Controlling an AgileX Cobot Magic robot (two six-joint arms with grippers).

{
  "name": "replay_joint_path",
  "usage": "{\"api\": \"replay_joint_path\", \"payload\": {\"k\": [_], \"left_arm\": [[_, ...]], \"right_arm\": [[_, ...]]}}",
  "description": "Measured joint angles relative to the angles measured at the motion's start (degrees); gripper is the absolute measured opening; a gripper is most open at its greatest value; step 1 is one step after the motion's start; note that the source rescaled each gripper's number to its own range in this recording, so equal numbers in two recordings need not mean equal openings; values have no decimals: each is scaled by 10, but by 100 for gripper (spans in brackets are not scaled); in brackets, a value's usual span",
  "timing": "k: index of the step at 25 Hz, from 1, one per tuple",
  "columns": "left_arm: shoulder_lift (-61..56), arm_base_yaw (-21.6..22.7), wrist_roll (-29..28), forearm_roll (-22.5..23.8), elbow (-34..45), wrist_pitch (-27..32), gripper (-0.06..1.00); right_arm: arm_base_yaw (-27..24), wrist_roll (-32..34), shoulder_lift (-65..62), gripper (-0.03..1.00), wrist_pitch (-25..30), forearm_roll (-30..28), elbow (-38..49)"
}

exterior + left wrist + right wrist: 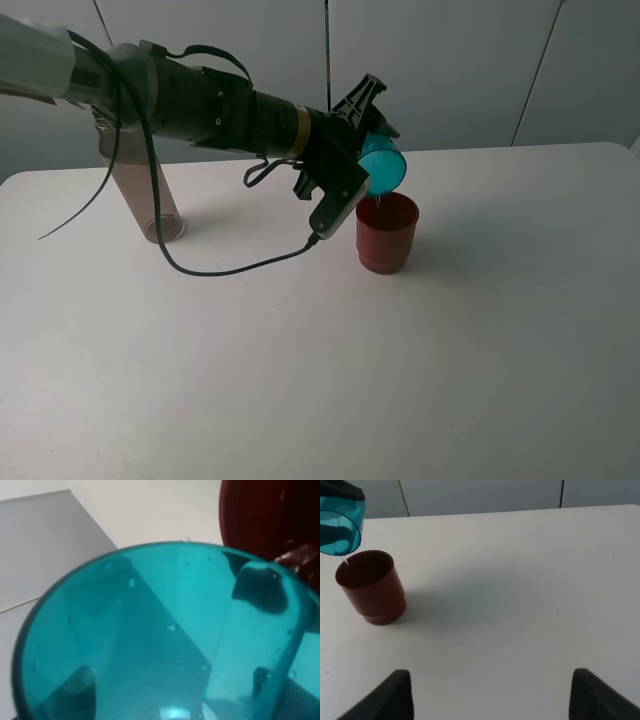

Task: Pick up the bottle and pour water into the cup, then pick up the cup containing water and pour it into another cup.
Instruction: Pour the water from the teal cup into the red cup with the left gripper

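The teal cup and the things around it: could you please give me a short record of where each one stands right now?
teal cup: tipped over, held by the left hand, mouth above the red cup
water: thin stream falling from the teal cup's rim into the red cup
red cup: upright on the white table, below the teal cup
bottle: standing at the table's far left, partly behind the left arm, untouched
right hand: fingers apart, holding nothing, back from the red cup
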Motion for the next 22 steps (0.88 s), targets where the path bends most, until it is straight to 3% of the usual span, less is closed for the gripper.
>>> {"api": "replay_joint_path", "payload": {"k": [12,22], "left_arm": [[-1,-6,93,0,0,-9,17],[-1,-8,105,0,0,-13,17]], "right_arm": [[0,4,0,12,0,0,0],[0,4,0,12,0,0,0]]}}
